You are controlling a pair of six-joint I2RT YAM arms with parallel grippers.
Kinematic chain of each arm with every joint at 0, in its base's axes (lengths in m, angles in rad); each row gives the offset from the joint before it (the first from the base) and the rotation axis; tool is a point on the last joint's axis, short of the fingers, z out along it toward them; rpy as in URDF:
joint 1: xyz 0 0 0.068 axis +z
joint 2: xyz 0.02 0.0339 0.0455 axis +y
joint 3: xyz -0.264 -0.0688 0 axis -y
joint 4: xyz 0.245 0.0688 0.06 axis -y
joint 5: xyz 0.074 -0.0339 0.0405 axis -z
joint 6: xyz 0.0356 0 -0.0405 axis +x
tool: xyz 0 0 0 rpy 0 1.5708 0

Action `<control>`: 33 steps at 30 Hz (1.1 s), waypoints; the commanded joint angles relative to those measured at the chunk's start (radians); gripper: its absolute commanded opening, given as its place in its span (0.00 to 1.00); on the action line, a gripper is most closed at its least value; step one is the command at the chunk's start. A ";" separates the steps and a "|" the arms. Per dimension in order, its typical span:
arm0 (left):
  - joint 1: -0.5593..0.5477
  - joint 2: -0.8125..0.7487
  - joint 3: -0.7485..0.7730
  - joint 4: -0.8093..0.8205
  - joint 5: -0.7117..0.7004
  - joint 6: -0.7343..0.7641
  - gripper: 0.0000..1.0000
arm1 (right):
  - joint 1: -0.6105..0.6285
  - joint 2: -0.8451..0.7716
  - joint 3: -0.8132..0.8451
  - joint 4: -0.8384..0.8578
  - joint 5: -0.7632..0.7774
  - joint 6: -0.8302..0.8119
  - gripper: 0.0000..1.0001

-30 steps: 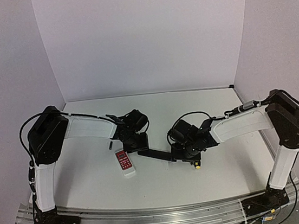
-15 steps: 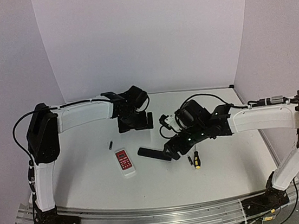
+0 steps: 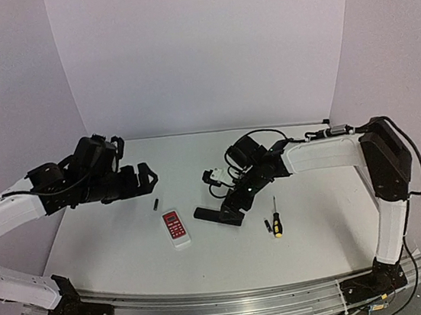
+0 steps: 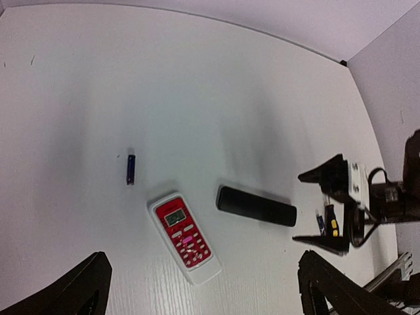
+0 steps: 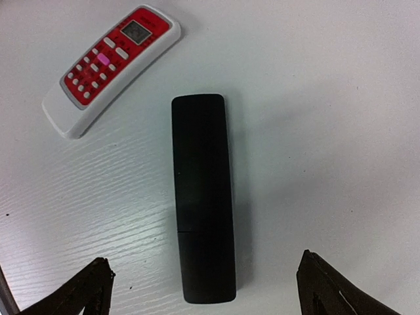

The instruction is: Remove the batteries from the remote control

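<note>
Lying beneath right tool (image 5: 205, 281): remote control (image 5: 202, 197); both tools' jaws apart; left tool (image 4: 202, 275) well away.

battery (image 3: 155, 204) behind-left of white remote (image 3: 176, 228) | remote control (image 3: 211, 215) right of it | screwdriver (image 3: 277, 224) farthest right

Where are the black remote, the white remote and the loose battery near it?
black remote (image 5: 203, 197): right wrist view, middle of its upward face.
white remote (image 5: 111, 65): right wrist view, on the red button panel.
battery (image 4: 130, 168): left wrist view, middle of the cell's body.
</note>
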 commanded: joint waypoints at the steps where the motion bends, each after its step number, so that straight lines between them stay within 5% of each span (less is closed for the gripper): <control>1: 0.001 -0.152 -0.156 0.043 0.030 -0.070 0.99 | -0.018 0.096 0.093 -0.061 -0.077 -0.040 0.93; 17: 0.001 -0.247 -0.232 -0.014 -0.013 -0.147 1.00 | 0.024 0.230 0.137 -0.125 0.078 -0.081 0.85; 21: 0.001 -0.254 -0.247 -0.003 -0.010 -0.157 1.00 | 0.036 0.247 0.133 -0.125 0.131 -0.075 0.72; 26: 0.001 -0.259 -0.275 0.025 0.001 -0.161 1.00 | 0.038 0.240 0.122 -0.127 0.110 -0.024 0.42; 33: 0.001 -0.264 -0.302 0.087 0.020 -0.143 1.00 | 0.041 0.182 0.109 -0.126 0.099 0.089 0.22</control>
